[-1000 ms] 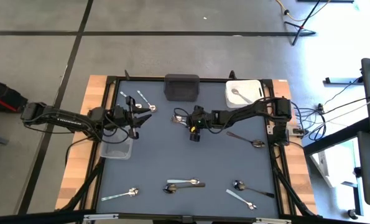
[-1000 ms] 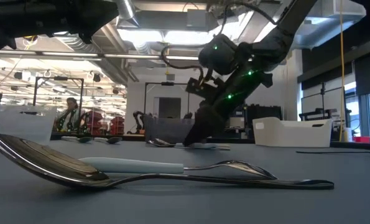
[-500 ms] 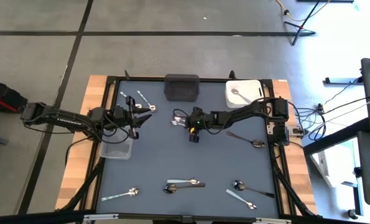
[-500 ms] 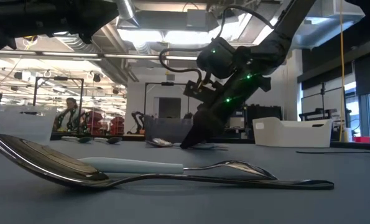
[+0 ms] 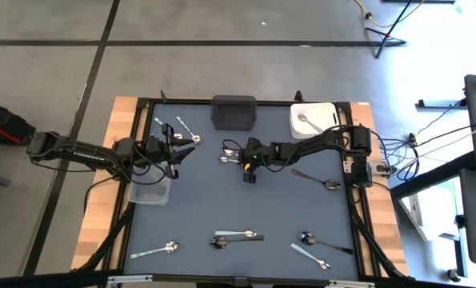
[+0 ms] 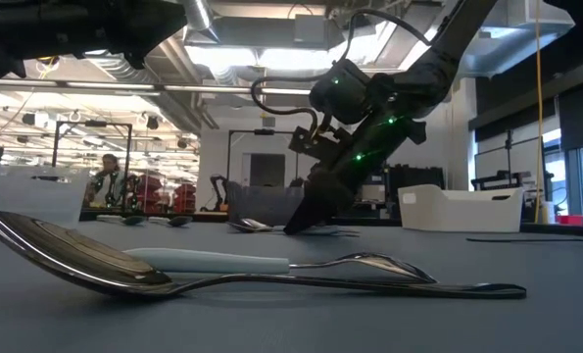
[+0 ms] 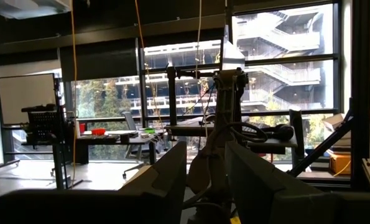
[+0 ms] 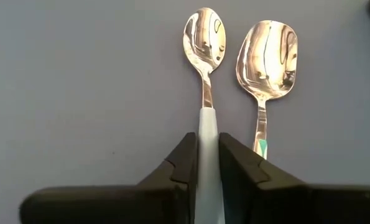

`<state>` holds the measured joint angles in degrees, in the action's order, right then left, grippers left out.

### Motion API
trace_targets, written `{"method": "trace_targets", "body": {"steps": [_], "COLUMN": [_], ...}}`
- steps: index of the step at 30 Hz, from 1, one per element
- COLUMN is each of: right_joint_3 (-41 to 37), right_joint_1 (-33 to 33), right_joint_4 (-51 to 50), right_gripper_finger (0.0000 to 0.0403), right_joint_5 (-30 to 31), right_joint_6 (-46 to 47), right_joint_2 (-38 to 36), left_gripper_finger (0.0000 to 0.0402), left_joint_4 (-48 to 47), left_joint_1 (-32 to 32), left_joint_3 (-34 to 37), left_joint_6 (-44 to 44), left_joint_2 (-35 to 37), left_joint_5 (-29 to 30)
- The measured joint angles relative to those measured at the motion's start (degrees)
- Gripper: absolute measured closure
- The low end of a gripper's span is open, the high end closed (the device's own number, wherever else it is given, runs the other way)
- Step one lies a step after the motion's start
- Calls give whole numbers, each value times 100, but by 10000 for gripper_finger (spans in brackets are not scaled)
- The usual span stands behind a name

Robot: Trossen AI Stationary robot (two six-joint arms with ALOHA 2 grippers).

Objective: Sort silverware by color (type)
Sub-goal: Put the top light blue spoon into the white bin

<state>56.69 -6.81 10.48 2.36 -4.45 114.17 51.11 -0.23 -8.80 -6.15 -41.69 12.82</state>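
Note:
My right gripper (image 8: 208, 140) is down at the table in the middle of its far half (image 5: 237, 155), shut on a shiny spoon with a pale handle. A second shiny spoon (image 8: 267, 53), with a teal handle, lies flat on the mat right beside it. More spoons lie on the mat: two at the far left (image 5: 180, 130), one on the right (image 5: 318, 179), several along the near edge (image 5: 234, 238). One lies in the white bin (image 5: 306, 120). My left gripper (image 5: 179, 150) hangs open above the table's left side, by the clear bin (image 5: 150, 192). My right gripper pinches the spoon's pale handle (image 8: 208, 122) between its two fingers, just behind the neck. The fingers slant down from above and from the table's right (image 6: 299, 224), lying along the handle. The spoon lies on the mat, its bowl (image 8: 204, 31) pointing away from the gripper.
A black bin (image 5: 234, 110) and the white bin (image 5: 327, 112) stand at the far edge, the clear bin at the left. Open mat lies across the table's middle. A large spoon (image 6: 222, 277) lies close to the low camera. A person shows far off in the room (image 6: 103, 181).
My right gripper has moved a little toward the table's left edge and lower, down onto the pair of spoons, then held still. The spoons have not visibly moved.

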Motion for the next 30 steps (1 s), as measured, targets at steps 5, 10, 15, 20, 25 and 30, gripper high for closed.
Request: {"method": "trace_targets", "body": {"steps": [5,10,15,20,25,30], "right_joint_3": [-2,-7,-11,-22,-48,-39], "right_joint_1": [-2,3,9,34,120,162], "right_joint_4": [-59,-46,6,-143,-664,-1288], "right_gripper_finger": [345,388,381,391,391,383], "right_joint_5": [-154,-142,-37,-27,19,258], "right_joint_6": [-28,-356,-487,-504,-685,-780], "right_joint_2": [2,0,-10,-190,-600,-1099], "left_gripper_finger": [296,296,296,296,296,296], "left_joint_4": [0,-2,-2,-2,-6,-7], "left_joint_1": [0,0,-1,-2,0,-1], "left_joint_3": [0,0,0,0,0,0], "left_joint_6": [2,2,0,0,-2,0], "left_joint_2": [0,0,1,0,0,1], "left_joint_5": [0,0,-2,-4,-3,-4]}}
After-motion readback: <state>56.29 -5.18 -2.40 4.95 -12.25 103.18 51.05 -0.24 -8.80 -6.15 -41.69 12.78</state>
